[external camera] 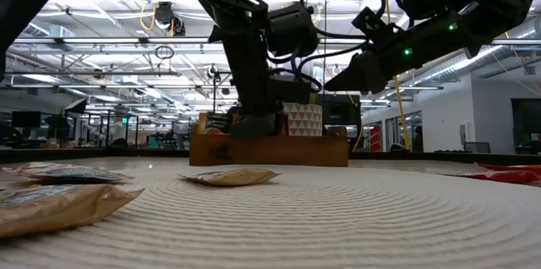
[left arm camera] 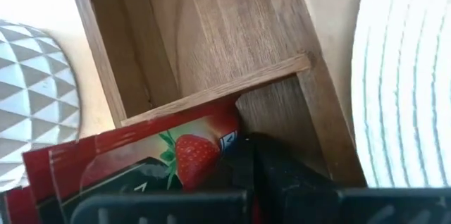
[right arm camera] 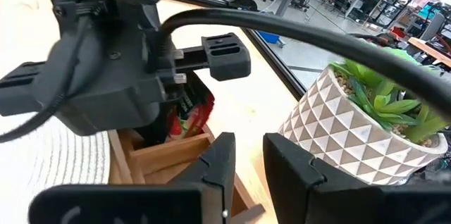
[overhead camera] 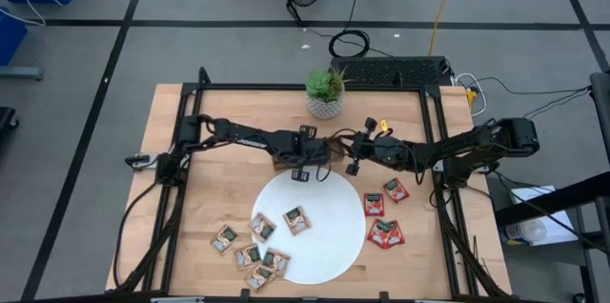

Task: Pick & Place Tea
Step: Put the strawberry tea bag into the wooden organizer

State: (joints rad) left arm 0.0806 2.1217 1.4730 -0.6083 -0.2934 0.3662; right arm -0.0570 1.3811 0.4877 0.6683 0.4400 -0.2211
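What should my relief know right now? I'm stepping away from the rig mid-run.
Left end effector: down in the tray, at the red sachets standing in it.
Right end effector: open, empty, hanging beside the tray.
Done: a few red sachets are in the tray.
Left: four reds lie on the table to the right of the plate. About six tan sachets lie on the plate and by its left edge. All of these probably still need to go into the tray.
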